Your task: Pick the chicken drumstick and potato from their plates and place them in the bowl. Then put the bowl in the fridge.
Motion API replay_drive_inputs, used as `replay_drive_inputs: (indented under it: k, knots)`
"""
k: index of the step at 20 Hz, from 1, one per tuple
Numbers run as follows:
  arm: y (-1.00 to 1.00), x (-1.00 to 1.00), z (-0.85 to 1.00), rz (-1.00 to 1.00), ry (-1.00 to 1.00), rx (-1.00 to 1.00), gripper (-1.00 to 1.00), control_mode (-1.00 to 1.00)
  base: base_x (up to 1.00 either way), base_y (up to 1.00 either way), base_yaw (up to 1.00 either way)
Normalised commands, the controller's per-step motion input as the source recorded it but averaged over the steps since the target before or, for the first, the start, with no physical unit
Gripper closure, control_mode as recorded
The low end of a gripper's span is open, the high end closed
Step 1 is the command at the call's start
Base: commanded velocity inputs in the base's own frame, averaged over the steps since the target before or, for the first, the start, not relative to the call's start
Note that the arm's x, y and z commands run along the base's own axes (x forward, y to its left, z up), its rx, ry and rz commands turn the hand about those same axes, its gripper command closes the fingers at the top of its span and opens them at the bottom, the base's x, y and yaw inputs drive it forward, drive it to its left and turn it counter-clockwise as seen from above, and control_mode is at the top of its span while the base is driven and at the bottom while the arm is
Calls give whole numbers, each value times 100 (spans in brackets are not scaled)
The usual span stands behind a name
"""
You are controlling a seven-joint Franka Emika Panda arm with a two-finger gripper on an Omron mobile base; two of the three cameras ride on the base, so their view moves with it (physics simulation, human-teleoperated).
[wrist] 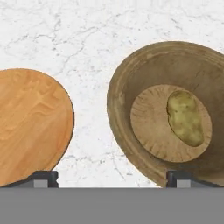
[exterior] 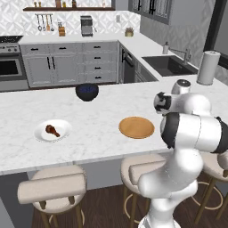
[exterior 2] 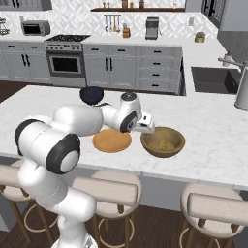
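Down in the bowl (wrist: 131, 113) the potato (wrist: 186, 118) already lies on the lighter floor, and my hand (wrist: 111, 177) hangs above it, released and empty, fingers spread wide. Left on its white plate (exterior: 64, 127) is the chicken drumstick (exterior: 52, 130), well apart across the counter (exterior: 102, 120). I judge it light, stiff and a little slick, best pinched across the fat end. Only my left base camera gives me that drumstick; the right one gives the bowl beside the bare wooden plate (exterior 2: 112, 140).
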Motion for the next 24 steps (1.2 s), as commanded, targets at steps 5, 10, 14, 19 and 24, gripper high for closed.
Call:
replay_drive_inputs:
  k: [5, 10, 14, 19, 24]
  knots:
    - [97, -7, 64, 12, 20, 4, -100, -100, 0, 0, 0]
    - [88, -41, 24, 8, 17, 14, -100, -100, 0, 0, 0]
    - [51, -47, -11, 6, 6, 7, -100, -100, 0, 0, 0]
    - [14, -42, -7, 0, -16, -14, -100, -100, 0, 0, 0]
    - [5, -14, -12, -2, -9, -5, -100, -100, 0, 0, 0]
